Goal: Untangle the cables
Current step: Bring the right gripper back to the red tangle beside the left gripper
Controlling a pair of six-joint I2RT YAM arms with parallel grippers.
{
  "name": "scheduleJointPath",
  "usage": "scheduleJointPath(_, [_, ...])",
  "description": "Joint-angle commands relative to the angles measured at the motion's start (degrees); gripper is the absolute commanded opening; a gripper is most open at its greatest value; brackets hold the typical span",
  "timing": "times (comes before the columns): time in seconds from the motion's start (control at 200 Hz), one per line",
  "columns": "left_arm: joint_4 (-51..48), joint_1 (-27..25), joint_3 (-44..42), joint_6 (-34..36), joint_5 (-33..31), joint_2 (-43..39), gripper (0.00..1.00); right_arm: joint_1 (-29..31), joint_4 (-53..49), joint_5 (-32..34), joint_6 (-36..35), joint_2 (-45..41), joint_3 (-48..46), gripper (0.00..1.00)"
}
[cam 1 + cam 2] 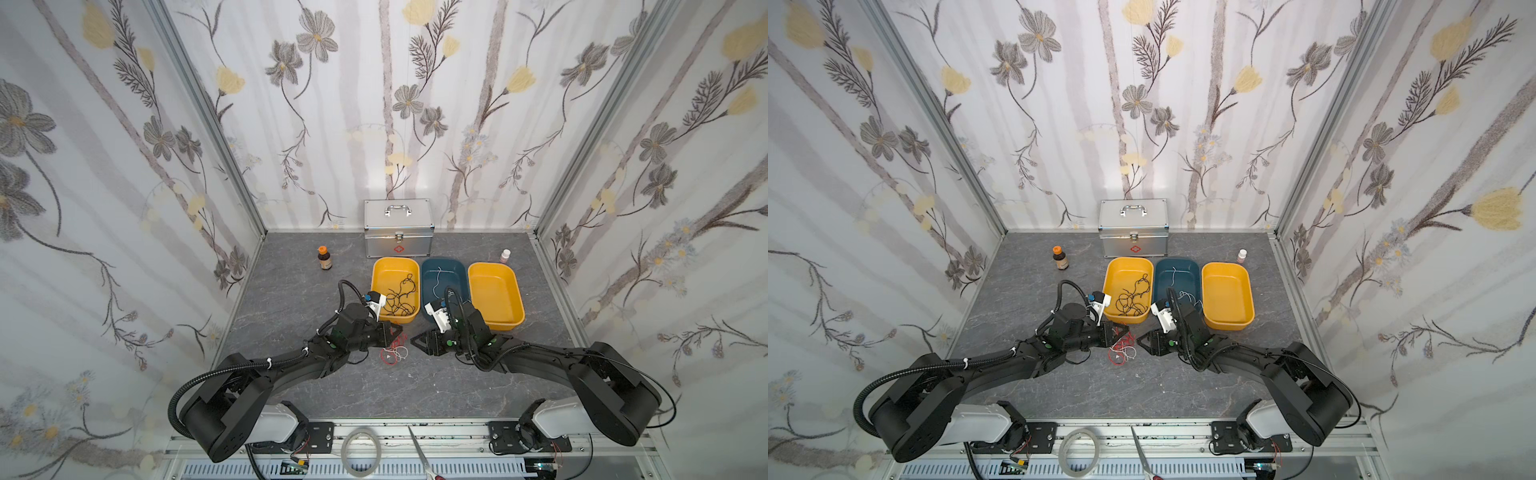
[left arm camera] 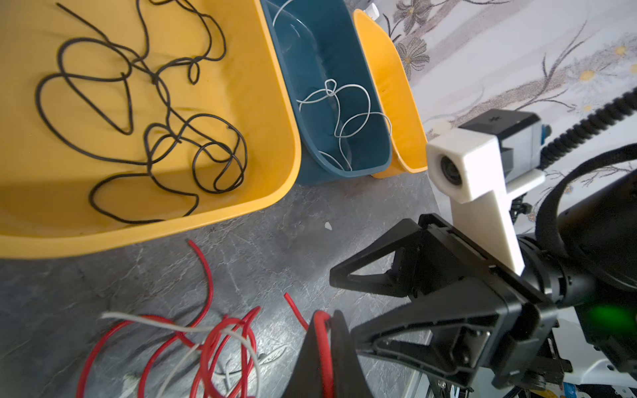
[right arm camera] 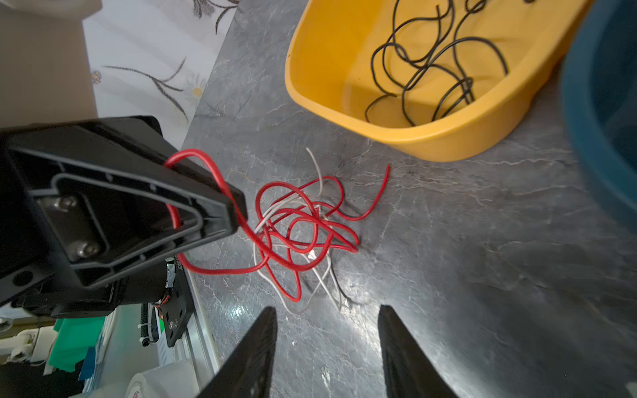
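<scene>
Pinching red cable (image 3: 188, 151) in clamped left gripper (image 3: 236, 212); right gripper (image 3: 327, 310) spread, empty. Black cable (image 1: 399, 297) done, in yellow bin (image 1: 395, 259) at 12 o'clock; red-white tangle (image 1: 394, 353) left.

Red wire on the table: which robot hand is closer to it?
Left. The left gripper is shut on the red wire, pinching a loop. The right gripper is open, just short of it, not touching.

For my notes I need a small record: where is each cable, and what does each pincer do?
red cable: heap on the table
white cable: one in the blue tub; another tangled into the heap
black cable: alone in a yellow tub
second yellow tub: empty
left pincer: shut on red cable
right pincer: open, beside the heap
</scene>
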Motion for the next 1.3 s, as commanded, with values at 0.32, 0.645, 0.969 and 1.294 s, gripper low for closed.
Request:
scheduleJointPath(0.32, [1.8, 2.0, -3.0, -2.9, -4.7, -0.4, 0.06, 4.6, 5.8, 0.8, 0.4, 10.5, 4.2, 0.42])
scheduleJointPath(0.645, [3.1, 2.8, -4.3, -3.6, -4.4, -0.4, 0.06, 6.0, 5.6, 0.7, 0.0, 15.0, 7.6, 0.28])
scheduleJointPath(0.969, [1.2, 3.3, -5.3, -3.4, -6.1, -2.8, 0.06, 5.9, 1.5, 5.3, -1.4, 11.9, 7.4, 0.0])
scheduleJointPath(1.294, [-8.8, 4.2, -6.3, -1.1, -11.7, -10.0, 0.04, 0.5, -4.8, 15.9, -1.6, -1.2, 2.4, 0.0])
